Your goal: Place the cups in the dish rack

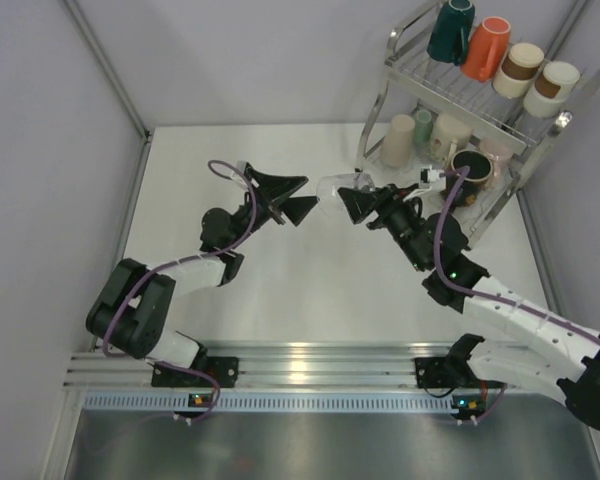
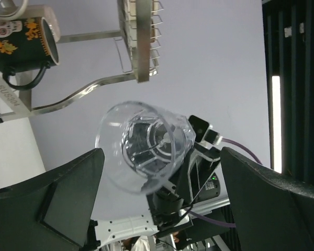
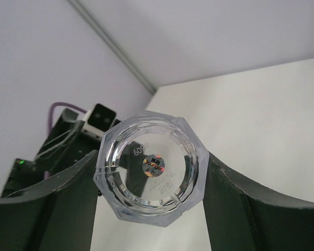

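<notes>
The right tool (image 1: 345, 197) grips a clear cup (image 1: 330, 187) (left tool (image 1: 308, 195) gaping beside it) near the dish rack (image 1: 393, 60).

My left claw (image 1: 311, 192) is spread wide and faces the mouth of the clear glass (image 1: 330, 187), which my right claw (image 1: 350, 196) clamps. The two claws sit nose to nose, so nothing passes between them. To the right and farther back, the dish rack (image 1: 378, 100) blocks the way. Its upper shelf carries a row of four cups (image 1: 485, 48). Its lower shelf is crowded, with a black mug (image 1: 470, 168) at the near edge. The surface (image 1: 200, 160) lies open to the left and toward my bases. Walls (image 1: 60, 150) close the left and far sides.
</notes>
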Tool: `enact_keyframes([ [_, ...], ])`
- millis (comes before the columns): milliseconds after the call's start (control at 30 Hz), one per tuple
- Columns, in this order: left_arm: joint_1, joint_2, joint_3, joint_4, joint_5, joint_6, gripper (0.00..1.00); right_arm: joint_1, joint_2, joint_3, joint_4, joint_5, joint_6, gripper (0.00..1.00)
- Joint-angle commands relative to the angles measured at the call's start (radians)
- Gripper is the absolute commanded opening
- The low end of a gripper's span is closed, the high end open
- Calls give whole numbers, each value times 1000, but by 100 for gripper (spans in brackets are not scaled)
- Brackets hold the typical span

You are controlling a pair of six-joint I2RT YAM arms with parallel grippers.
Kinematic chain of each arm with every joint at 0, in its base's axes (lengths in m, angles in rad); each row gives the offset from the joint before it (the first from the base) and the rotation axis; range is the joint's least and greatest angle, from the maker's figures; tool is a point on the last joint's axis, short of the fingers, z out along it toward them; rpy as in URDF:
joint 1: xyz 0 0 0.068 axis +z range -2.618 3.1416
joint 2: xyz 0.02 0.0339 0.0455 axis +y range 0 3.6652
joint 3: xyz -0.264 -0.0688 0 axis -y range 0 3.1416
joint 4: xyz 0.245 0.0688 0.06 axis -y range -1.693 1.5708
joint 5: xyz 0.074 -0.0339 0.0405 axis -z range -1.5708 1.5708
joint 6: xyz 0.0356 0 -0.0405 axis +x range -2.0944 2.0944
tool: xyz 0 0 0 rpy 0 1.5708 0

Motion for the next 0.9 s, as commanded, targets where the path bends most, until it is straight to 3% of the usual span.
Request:
enact_keyframes([
  [0, 4, 31, -18, 422, -11, 27, 98, -20, -36, 120, -222, 215, -191, 0],
  [167, 10, 117, -76, 422, 34, 40, 98, -67, 86, 182, -287, 487, -376, 0],
  [367, 9, 79, -193, 347, 70, 131, 98, -256, 259, 265, -300, 436, -358, 0],
  [500, 10, -45, -184, 159, 112, 235, 98, -307, 353, 314, -274, 442, -383, 0],
  [600, 9, -241, -92, -283, 114, 455, 98, -328, 419, 338, -238, 450, -406, 0],
  [633, 9, -291, -54, -532, 69, 603, 98, -334, 448, 343, -229, 459, -413, 0],
  [733, 7, -465, 97, -979, -27, 867, 98, -356, 503, 361, -194, 475, -444, 0],
  [867, 7, -581, 215, -1208, -169, 1028, 98, -382, 559, 387, -186, 493, -459, 0],
])
